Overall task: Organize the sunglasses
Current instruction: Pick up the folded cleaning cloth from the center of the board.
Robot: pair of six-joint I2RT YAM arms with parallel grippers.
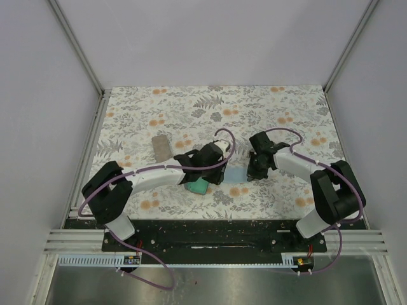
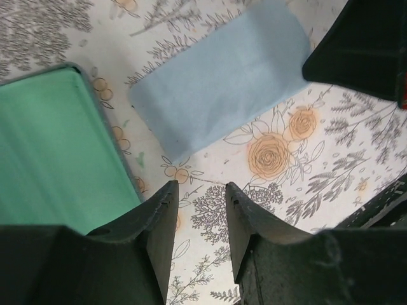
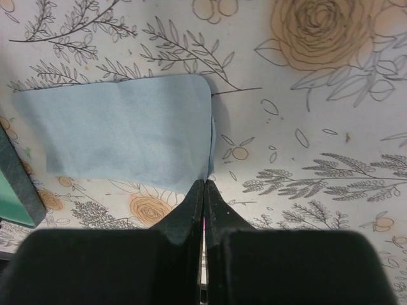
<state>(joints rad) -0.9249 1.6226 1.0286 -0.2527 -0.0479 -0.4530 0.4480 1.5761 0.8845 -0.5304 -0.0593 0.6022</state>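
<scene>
- R gripper (image 3: 204,185): jaws closed, tips seem to pinch lower-right corner of light-blue pouch (image 3: 121,130).
- L gripper (image 2: 201,203): jaws open, empty, just below pouch; green-lined case (image 2: 57,152) at left.
- Lift corner slowly; L should steady opp. end.
- Sunglasses: not visible in any view, so posn vs jaws can't tell.

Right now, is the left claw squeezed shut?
No, the left gripper is open, the flowered tablecloth showing between its fingers.
</scene>
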